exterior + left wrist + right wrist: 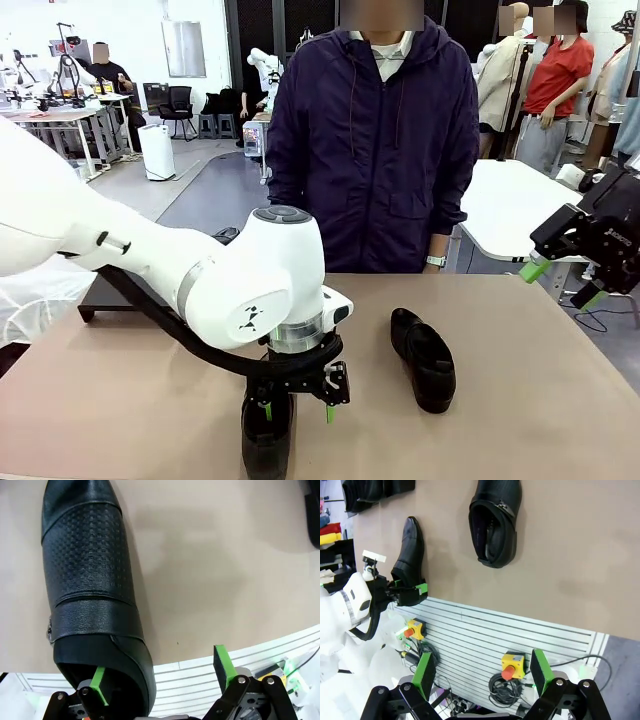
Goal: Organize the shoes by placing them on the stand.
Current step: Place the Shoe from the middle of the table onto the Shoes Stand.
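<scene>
The left gripper [298, 410], jaws wide, straddles one side wall of the shoe [90, 580] at six o'clock on the table [540, 400]; its glossy leather is likely light, stiff-heeled and slippery.

Bright, even indoor light from overhead, no hard glare. Front view sharp; the left arm's white shell [60, 220] runs near washed-out. Soft, short shadow under the middle shoe [424, 372] on the bench [540, 400]. Left wrist view: near shoe [90, 580] crisp, embossed grain clear, faint sheen at the toe, a pale diffuse shadow beside it. Bench edge bows from wide-angle distortion. Left end effector [161, 672] slightly soft at the frame's bottom.
</scene>
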### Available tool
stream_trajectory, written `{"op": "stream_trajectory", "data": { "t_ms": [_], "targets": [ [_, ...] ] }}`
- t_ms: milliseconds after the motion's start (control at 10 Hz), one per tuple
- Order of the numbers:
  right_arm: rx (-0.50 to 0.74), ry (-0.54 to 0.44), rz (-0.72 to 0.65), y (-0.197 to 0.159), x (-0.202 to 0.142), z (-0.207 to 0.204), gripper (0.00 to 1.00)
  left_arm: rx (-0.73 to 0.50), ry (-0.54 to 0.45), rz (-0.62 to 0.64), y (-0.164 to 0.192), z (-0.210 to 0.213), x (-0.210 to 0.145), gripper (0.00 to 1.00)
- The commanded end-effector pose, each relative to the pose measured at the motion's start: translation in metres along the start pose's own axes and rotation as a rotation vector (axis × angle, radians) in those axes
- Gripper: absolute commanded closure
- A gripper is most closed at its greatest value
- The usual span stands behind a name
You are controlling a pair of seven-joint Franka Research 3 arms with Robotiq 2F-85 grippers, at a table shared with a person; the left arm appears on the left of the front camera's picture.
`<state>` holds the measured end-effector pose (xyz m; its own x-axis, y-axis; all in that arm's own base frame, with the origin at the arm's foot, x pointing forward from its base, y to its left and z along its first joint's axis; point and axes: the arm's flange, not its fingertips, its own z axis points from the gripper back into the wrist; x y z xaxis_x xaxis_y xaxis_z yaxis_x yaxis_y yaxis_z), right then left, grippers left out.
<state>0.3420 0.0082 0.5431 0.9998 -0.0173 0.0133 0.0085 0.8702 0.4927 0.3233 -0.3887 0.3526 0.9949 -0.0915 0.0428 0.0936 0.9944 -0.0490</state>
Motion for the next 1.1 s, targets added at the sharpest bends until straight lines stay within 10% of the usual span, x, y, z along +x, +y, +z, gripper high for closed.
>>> {"op": "stream_trajectory", "data": {
  "t_ms": [0,100,1000],
  "targets": [
    [0.006,0.003,0.007,0.0023,0.0023,0.0028,0.00,0.000,-0.015,0.024,-0.0059,0.0017,0.0020,0.60],
    [0.006,0.003,0.007,0.0023,0.0023,0.0028,0.00,0.006,-0.010,0.021,-0.0056,0.0015,0.0015,1.00],
    [0.006,0.003,0.007,0.0023,0.0023,0.0028,0.00,0.020,-0.006,0.024,0.0012,0.0009,-0.0014,1.00]
  ]
}}
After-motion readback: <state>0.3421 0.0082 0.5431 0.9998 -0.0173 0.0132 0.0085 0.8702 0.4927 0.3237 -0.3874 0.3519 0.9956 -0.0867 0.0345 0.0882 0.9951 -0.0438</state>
